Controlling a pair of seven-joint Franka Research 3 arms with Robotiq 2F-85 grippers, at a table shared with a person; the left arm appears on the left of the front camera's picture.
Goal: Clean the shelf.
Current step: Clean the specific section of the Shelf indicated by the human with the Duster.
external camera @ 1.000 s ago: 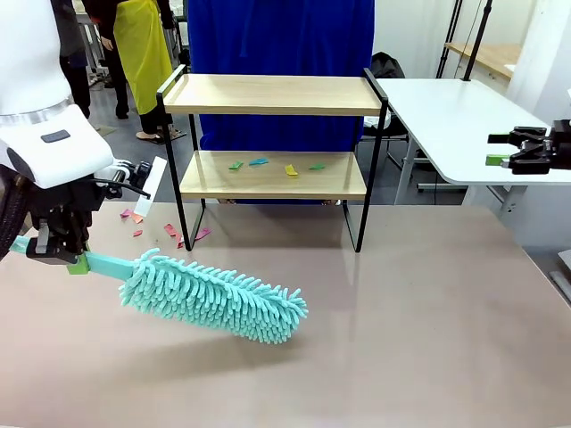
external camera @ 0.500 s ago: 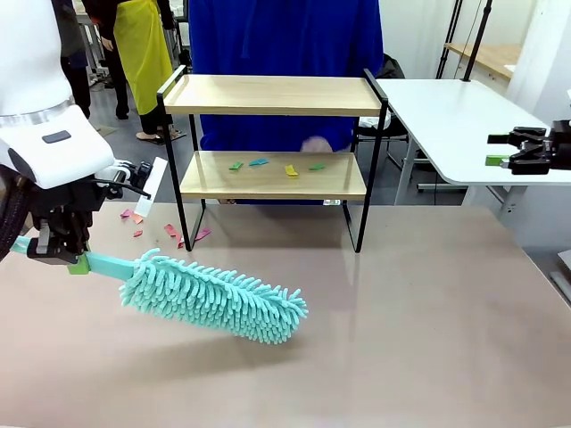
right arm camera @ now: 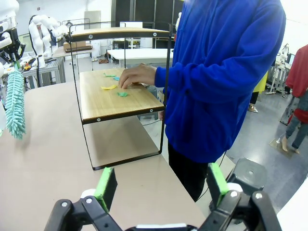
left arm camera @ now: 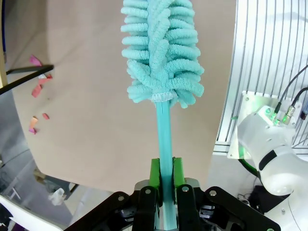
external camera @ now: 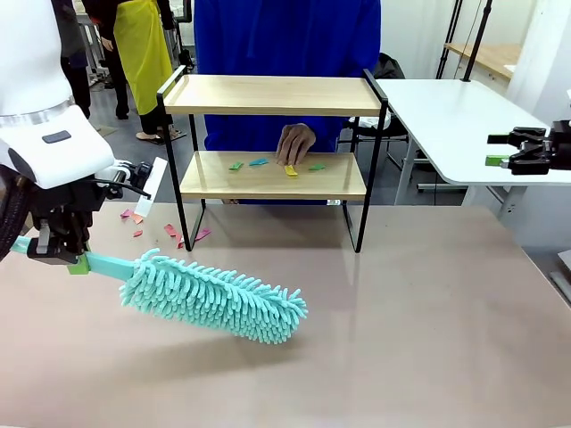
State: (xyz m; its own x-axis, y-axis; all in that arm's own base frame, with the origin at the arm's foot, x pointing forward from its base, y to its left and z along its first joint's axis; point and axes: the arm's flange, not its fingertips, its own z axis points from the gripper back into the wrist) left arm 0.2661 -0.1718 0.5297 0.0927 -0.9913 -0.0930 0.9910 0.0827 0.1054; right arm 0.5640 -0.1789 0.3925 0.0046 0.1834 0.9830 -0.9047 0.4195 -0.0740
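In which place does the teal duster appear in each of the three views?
Front view: duster low, left of centre, before the shelf.
Left wrist view: duster at top centre, handle in the left gripper.
Right wrist view: duster upright at the left edge.
Shared landmark: the shelf.

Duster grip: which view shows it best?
Left wrist view: the left gripper has its jaws shut on the duster handle, close up. Front view: side-on, partly hidden. Right wrist view: the duster small, far off.
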